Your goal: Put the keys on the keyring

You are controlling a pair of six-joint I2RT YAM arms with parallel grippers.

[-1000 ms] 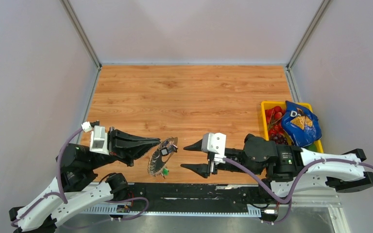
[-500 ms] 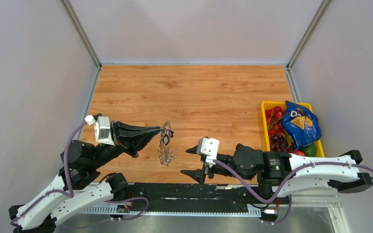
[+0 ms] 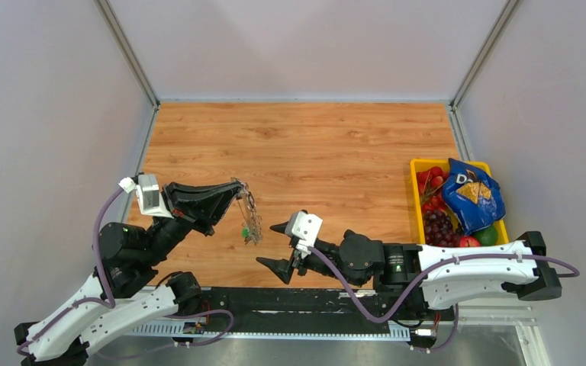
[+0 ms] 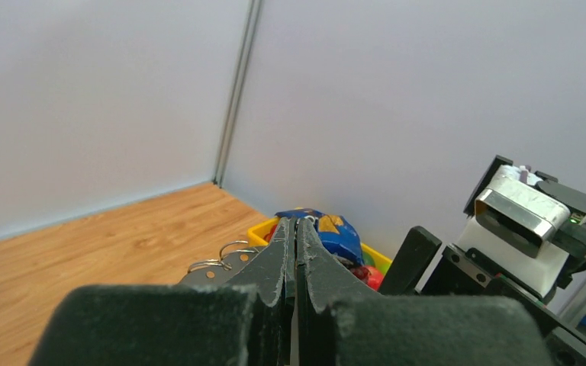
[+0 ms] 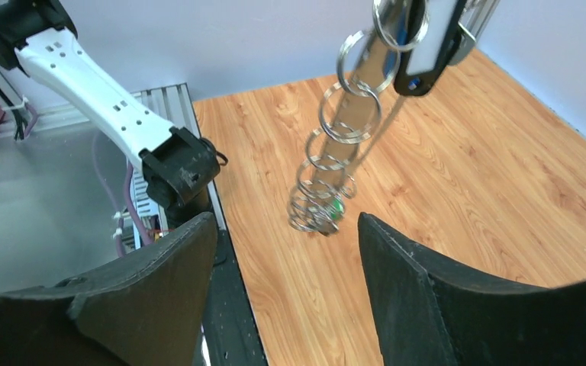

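My left gripper point(image 3: 238, 187) is shut on the top of the keyring point(image 3: 250, 221) and holds it off the wooden table. The keyring hangs down as a string of small silver rings with a green tag point(image 3: 244, 230) near its low end. In the left wrist view the jaws of the left gripper point(image 4: 296, 223) are pressed together, with rings point(image 4: 221, 258) showing beside them. My right gripper point(image 3: 268, 244) stands open just right of the hanging keyring, apart from it. The right wrist view shows the right gripper point(image 5: 286, 229) empty and the keyring point(image 5: 343, 137) ahead, a black-edged piece point(image 5: 421, 75) at its top; separate keys cannot be made out.
A yellow bin point(image 3: 418, 164) at the right table edge holds a blue chip bag point(image 3: 469, 194), grapes and other fruit. A black rail point(image 3: 305, 299) runs along the near edge by the arm bases. Grey walls close in the left, right and back.
The left gripper has moved the keyring toward the back. The right arm has moved down and slightly left, and its jaws have spread wider.
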